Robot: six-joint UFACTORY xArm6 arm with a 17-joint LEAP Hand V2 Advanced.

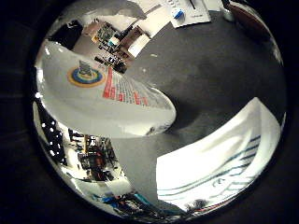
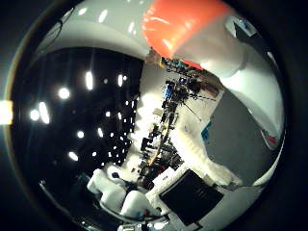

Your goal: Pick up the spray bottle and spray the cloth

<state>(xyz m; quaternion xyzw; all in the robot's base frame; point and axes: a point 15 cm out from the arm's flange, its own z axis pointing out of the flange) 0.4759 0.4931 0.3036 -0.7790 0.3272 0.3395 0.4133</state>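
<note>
From my station, the white plastic spray bottle with its printed label fills a large part of the little-finger-side palm view, so I judge it sits right against the palm. Its orange spray head looms in the thumb-side view, above the bottle's white neck. The bottle's lower end appears to rest on the dark grey counter, casting a shadow there, so I take it as not yet lifted. The white cloth with thin blue stripes lies flat on the counter, just beyond the bottle's base.

I see no fingers at the edge of the thumb-side view, so I cannot tell whether they are curled round the bottle.

My judgement: the pickup is not yet done. What remains is lifting the bottle, aiming the nozzle at the cloth and squeezing the trigger; I see no sign of spray so far.
</note>
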